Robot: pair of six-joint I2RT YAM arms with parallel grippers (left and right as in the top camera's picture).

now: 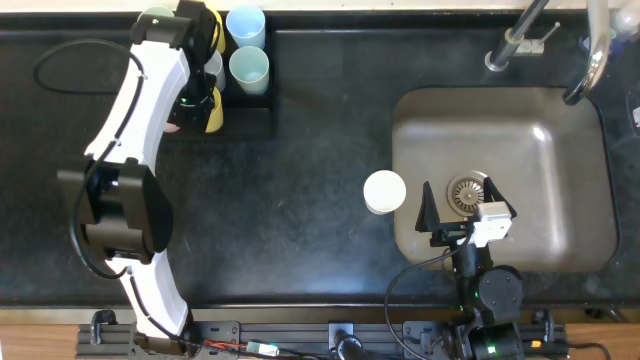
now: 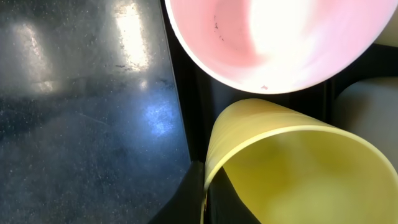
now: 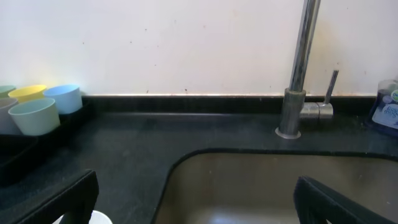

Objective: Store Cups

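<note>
Cup (image 2: 292,168) held at the tray (image 1: 250,108)
Left hand (image 1: 197,103) pinches its yellow rim; right hand (image 1: 460,205) is wide open, holding nothing.

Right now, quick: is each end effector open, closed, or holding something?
Left end effector: closed on the yellow cup, gripping its wall.
Right end effector: open, holding nothing.
</note>
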